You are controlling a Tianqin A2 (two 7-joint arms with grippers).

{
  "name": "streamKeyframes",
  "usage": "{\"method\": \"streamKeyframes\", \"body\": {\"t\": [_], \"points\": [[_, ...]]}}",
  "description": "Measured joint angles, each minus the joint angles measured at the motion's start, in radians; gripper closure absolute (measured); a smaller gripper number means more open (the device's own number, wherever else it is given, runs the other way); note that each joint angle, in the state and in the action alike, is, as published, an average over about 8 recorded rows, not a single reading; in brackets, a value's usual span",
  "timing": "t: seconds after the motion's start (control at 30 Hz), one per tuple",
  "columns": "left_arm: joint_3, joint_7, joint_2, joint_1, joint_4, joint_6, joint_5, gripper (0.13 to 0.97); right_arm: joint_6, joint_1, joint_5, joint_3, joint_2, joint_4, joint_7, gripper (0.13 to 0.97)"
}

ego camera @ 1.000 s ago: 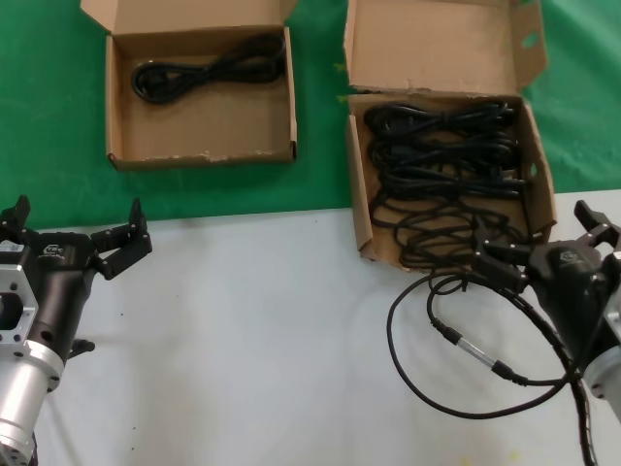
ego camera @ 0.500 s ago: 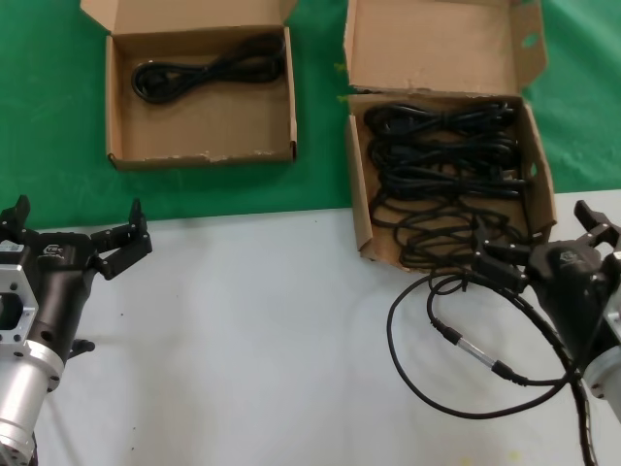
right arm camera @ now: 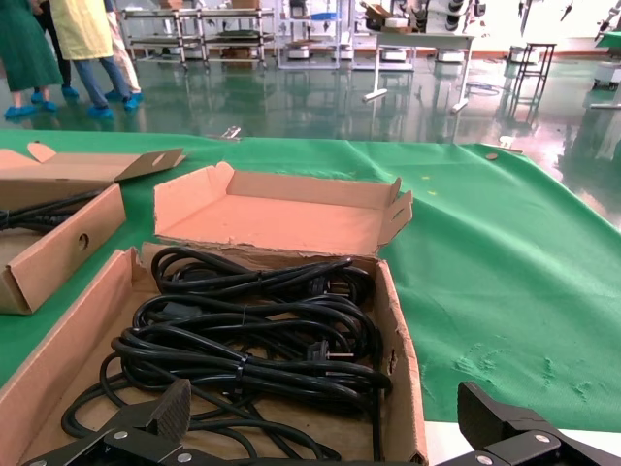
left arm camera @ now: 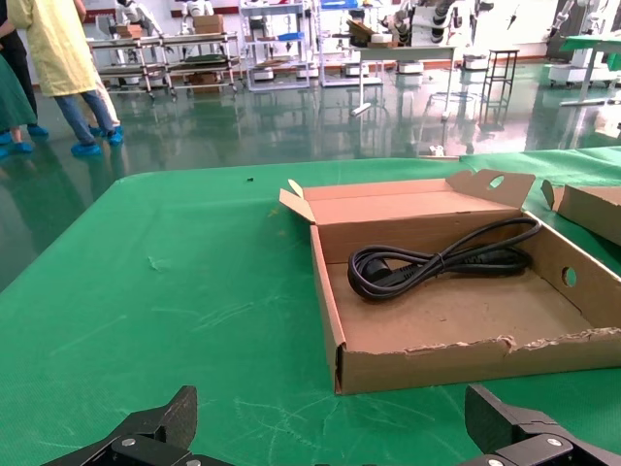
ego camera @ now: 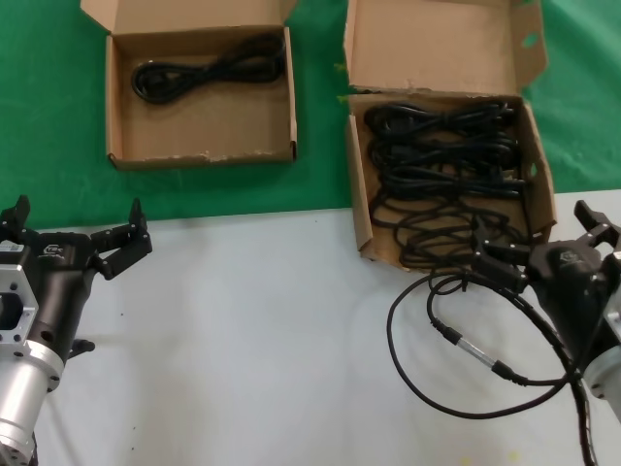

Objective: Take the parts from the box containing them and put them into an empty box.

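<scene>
The larger cardboard box stands at the right on the green cloth and holds several bundled black cables. The smaller box stands at the left and holds one coiled black cable. My right gripper is open and empty, low at the larger box's front wall. Its wrist view shows the cables just beyond its gripper. My left gripper is open and empty, in front of the smaller box. Its wrist view shows that box and its cable ahead.
A loose black cable with a metal connector loops on the white table beside my right arm. The green cloth covers the far half. The smaller box's side shows in the right wrist view.
</scene>
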Motion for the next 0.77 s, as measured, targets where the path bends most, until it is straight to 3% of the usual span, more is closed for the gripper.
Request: {"method": "streamKeyframes", "body": {"t": [0.77], "points": [[0.0,0.0,0.0,0.0,0.0,0.0,0.0,0.132,0.0,0.0,0.0,0.0,0.0,0.0,0.0,0.129]]}}
